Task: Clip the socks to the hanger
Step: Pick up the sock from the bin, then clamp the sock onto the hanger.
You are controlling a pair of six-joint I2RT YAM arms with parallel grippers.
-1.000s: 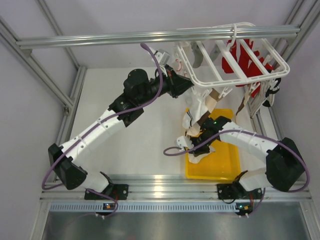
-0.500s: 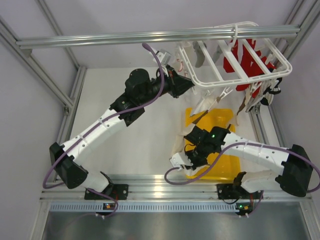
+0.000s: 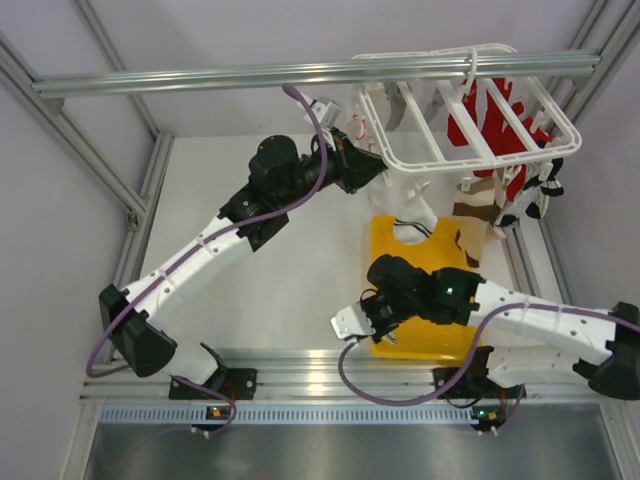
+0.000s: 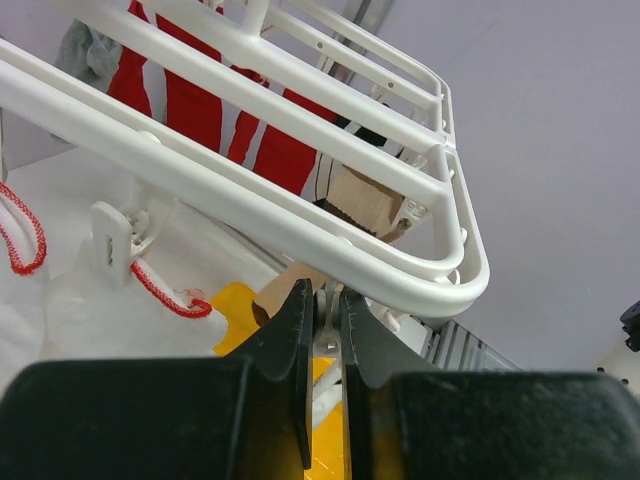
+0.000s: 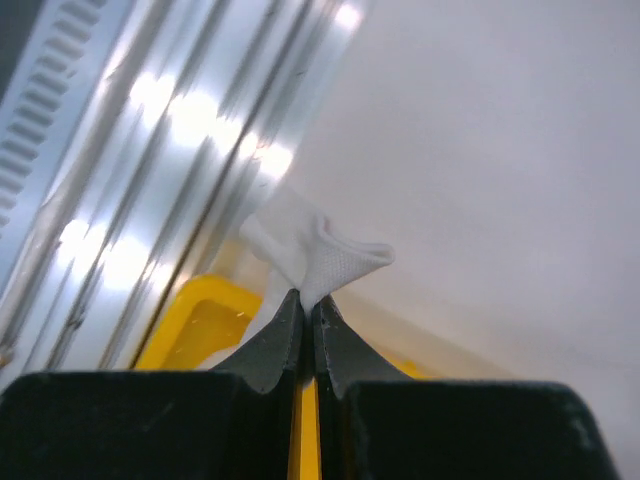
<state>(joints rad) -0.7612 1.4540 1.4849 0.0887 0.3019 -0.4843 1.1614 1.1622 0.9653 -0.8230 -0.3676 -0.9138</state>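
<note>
The white hanger [image 3: 470,110] hangs by its hook from the top rail at the back right. My left gripper [image 3: 378,168] is at its near left corner. In the left wrist view the left gripper [image 4: 327,300] is shut on a small white clip [image 4: 330,312] just under the hanger's rail [image 4: 250,190]. A cream and brown sock [image 3: 480,205] and a pale sock [image 3: 415,225] hang below the frame. My right gripper [image 3: 352,322] is low, off the yellow tray's left edge. In the right wrist view the right gripper [image 5: 308,300] is shut on a white sock end [image 5: 315,250].
A red garment [image 3: 490,115] with white marks hangs on the hanger's far side. The yellow tray [image 3: 445,340] lies under the hanger, partly covered by the right arm. Aluminium frame posts stand at both sides, and a rail [image 3: 300,365] runs along the near edge.
My right gripper has moved from over the tray toward the near left, still pinching the sock. The socks under the hanger have shifted. The left arm has stayed at the hanger's corner.
</note>
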